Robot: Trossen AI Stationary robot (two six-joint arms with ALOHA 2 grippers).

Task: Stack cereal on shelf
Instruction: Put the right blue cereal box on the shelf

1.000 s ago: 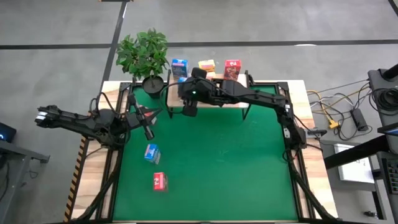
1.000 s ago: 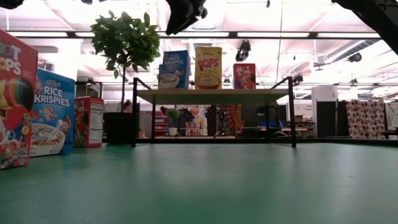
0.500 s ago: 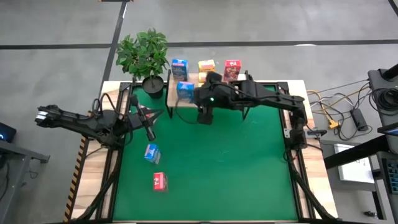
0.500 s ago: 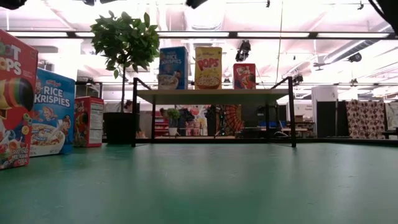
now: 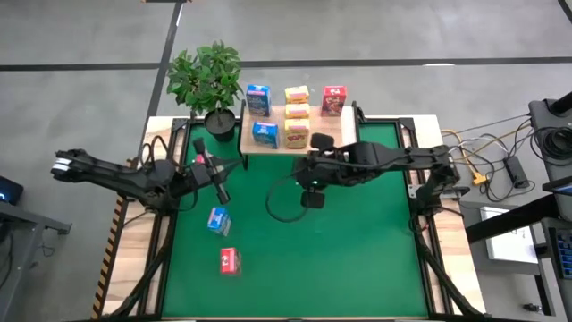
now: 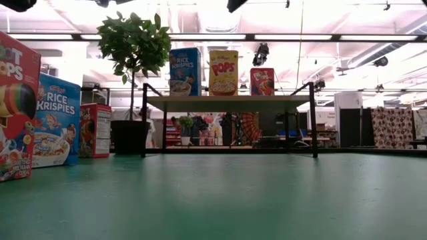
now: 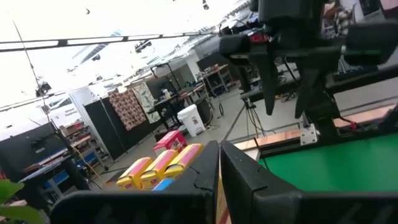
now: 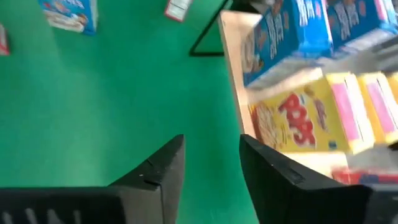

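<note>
My right pincer [image 5: 312, 197] hangs over the middle of the green mat [image 5: 357, 259], on the near side of the shelf [image 5: 323, 127], its fingers [image 8: 158, 171] parted with nothing but bare mat between them. My left pincer [image 5: 221, 192] sits over the mat's left part, near the potted plant [image 5: 207, 76]; its two fingers [image 7: 245, 180] lie almost touching and hold nothing. On the shelf, in the high view: a blue box [image 5: 257, 97], a yellow box [image 5: 297, 93] and a red box [image 5: 334, 98] stand along the far edge, with a second blue box [image 5: 264, 133] in front of the first and two more yellow boxes [image 5: 297, 125] in front of the yellow one. The low view shows the fronts of the shelf boxes, blue Rice Krispies [image 6: 185, 71], yellow Pops [image 6: 223, 72], red [image 6: 262, 81]. Still off the shelf, on the mat's left half: one blue box [image 5: 218, 219] and, nearer the front edge of the desk [image 5: 447, 210], one red box [image 5: 229, 260], the two apart from each other. The low view shows a third box, red [image 6: 96, 129], standing on the mat beside the plant pot [image 6: 129, 136]; in the high view I cannot pick it out.
</note>
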